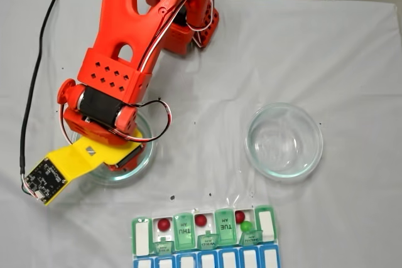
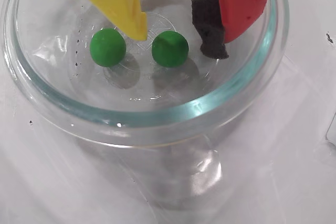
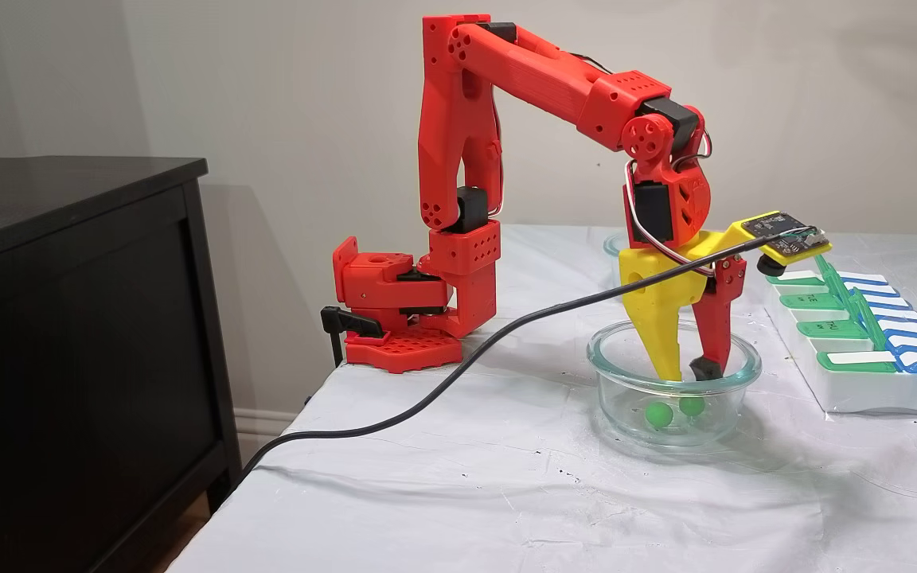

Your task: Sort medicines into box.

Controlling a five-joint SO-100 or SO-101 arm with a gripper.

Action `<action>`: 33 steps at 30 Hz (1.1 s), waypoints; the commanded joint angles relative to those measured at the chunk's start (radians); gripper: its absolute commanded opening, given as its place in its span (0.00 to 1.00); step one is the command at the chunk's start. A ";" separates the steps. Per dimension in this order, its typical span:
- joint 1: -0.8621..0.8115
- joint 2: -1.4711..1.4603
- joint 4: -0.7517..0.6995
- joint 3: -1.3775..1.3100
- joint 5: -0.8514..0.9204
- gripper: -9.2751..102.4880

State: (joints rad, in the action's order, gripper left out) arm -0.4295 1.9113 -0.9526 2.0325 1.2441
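Two green medicines (image 2: pixel 107 47) (image 2: pixel 169 49) lie on the bottom of a clear glass bowl (image 2: pixel 173 111). My gripper (image 2: pixel 178 45) is lowered into that bowl and open. Its yellow finger (image 2: pixel 131 14) points down between the two balls. The red finger with a black pad (image 2: pixel 210 35) stands on the right, so the right ball sits between the fingers, untouched. In the side fixed view the gripper (image 3: pixel 688 374) hangs just above the green balls (image 3: pixel 657 414). The box (image 1: pixel 185 233) at the table's near edge holds three red balls (image 1: pixel 164 224) (image 1: pixel 200 219) (image 1: pixel 239 216) and a green one (image 1: pixel 246 226) in open compartments.
A second, empty glass bowl (image 1: pixel 284 140) stands right of the arm, above the box. The arm's base (image 3: pixel 395 318) is at the table's far edge. A black cable (image 3: pixel 442 382) trails across the white cloth. A dark cabinet (image 3: pixel 68 318) stands beside the table.
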 commanded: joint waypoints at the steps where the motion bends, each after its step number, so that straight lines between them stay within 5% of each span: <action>1: 0.015 0.008 0.023 -0.012 -0.008 0.24; 33: 0.015 -0.015 0.087 0.012 -0.009 0.23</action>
State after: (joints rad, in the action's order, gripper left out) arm -0.4295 1.8699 -0.8820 2.0540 1.2349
